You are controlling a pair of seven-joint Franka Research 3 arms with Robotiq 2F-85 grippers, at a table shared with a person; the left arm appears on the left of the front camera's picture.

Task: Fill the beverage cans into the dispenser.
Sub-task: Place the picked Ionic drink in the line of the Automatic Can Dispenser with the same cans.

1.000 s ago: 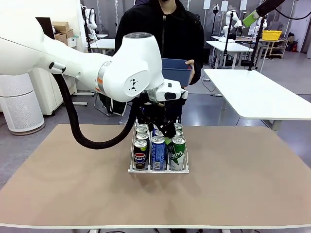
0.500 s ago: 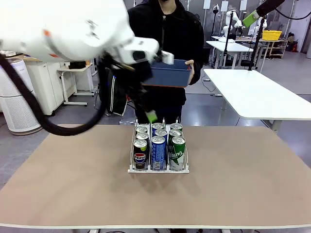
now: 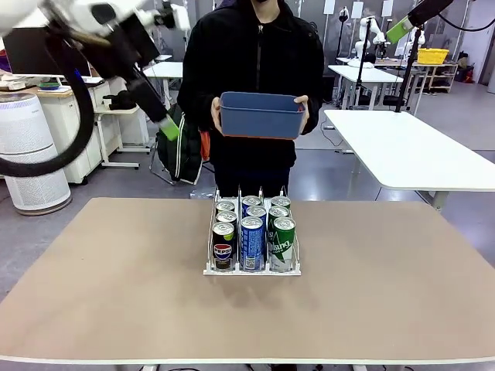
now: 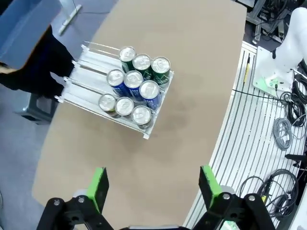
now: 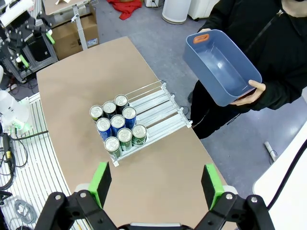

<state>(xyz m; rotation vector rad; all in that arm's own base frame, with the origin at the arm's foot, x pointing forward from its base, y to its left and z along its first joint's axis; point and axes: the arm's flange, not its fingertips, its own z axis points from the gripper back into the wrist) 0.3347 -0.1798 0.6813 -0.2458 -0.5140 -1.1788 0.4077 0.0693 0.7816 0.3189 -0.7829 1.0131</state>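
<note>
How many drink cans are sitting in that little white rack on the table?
9 slim aluminium drink cans, all in the white wire-divided rack: three dark Pepsi cans in its left lane, three blue cans in the middle, three green cans on the right.

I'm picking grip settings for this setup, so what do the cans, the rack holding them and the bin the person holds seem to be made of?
The beverage cans look like thin aluminium: shiny silver tops, glossy printed sides. The dispenser seems to have a white, probably plastic base with thin upright dividers, either wire or clear plastic; the look leaves that open. The blue bin appears to be matte moulded plastic, with smooth rounded walls.
</note>
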